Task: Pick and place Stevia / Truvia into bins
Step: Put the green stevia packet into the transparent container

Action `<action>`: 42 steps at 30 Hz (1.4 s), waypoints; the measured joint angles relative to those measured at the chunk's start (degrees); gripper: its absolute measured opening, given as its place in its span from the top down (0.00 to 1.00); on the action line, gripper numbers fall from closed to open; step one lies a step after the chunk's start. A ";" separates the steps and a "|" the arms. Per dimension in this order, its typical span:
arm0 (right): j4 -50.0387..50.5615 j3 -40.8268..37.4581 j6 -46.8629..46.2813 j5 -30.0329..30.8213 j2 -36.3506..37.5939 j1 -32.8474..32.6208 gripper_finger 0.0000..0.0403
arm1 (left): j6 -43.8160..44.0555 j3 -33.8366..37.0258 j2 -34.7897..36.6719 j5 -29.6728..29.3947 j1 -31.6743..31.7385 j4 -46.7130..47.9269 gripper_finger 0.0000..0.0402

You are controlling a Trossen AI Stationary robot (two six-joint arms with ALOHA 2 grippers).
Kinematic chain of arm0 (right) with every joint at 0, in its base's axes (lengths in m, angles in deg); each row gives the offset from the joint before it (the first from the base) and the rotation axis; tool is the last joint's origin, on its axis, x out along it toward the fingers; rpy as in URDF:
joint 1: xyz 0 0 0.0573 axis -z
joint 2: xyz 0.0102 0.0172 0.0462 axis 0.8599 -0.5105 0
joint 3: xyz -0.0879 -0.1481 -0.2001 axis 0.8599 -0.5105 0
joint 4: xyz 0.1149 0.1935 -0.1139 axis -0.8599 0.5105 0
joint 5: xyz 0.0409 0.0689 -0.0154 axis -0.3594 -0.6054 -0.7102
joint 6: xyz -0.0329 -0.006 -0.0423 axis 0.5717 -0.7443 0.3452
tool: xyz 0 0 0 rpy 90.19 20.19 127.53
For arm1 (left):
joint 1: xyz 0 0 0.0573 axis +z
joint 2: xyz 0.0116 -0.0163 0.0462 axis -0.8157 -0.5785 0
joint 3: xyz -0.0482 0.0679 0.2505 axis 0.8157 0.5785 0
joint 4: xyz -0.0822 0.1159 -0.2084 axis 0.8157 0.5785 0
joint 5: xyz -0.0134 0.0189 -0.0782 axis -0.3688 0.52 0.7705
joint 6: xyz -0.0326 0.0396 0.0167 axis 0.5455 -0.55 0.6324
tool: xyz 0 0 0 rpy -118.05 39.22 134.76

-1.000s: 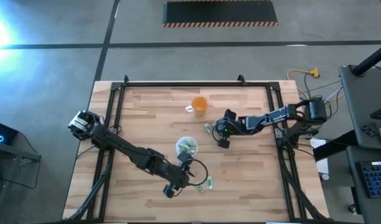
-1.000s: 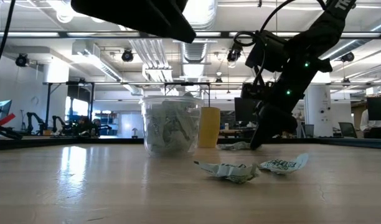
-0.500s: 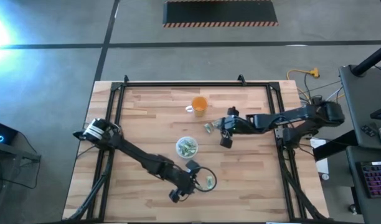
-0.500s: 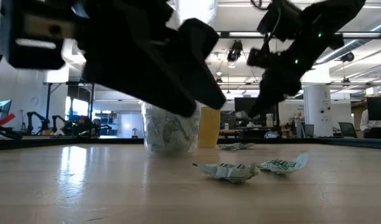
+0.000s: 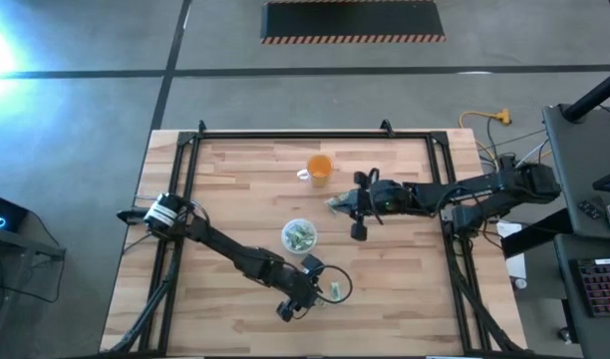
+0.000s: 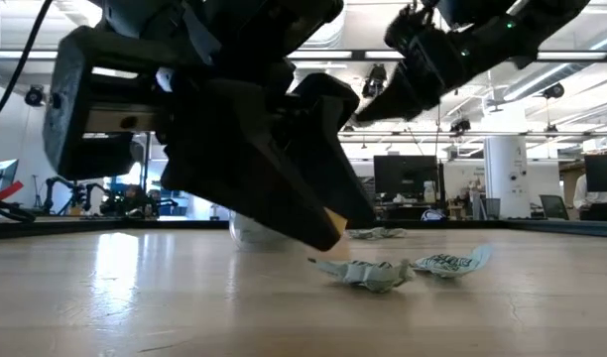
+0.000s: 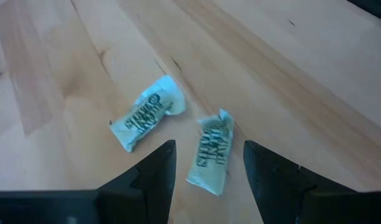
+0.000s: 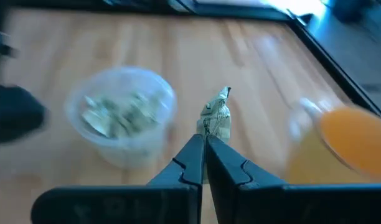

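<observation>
L arm: stretched from left-middle of high view diagonally to lower centre, wrist pitched down. L gripper (image 7: 208, 163) low over table, fingers spread apart, nothing between. R arm: reaches in from right edge, near horizontal, toward frame centre. R gripper (image 8: 205, 144) fingers pressed together, pinching Stevia sachet (image 8: 217, 115) at tips, raised off table.

Dark green print runs along each of the two sachets (image 7: 147, 121) (image 7: 212, 152) lying on the bench (image 7: 290, 74) in the left wrist view, but the letters are too small and creased to read. No other text, number or sign is legible.
</observation>
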 joint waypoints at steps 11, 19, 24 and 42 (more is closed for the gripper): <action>-5.12 7.82 3.11 -12.19 -13.22 0.00 0.98 | 2.53 1.28 -0.52 0.65 -0.02 -1.21 0.57; -2.24 14.29 3.99 -15.18 -20.80 0.00 0.98 | 3.10 1.37 -1.88 2.06 -0.46 -1.83 0.57; 0.41 16.84 3.75 -15.26 -23.03 0.00 0.98 | 3.15 1.48 -1.88 2.44 -0.55 -1.99 0.57; 9.63 17.88 3.35 -12.00 -20.07 0.57 0.65 | 4.11 1.70 -1.88 1.40 -0.45 -2.19 0.57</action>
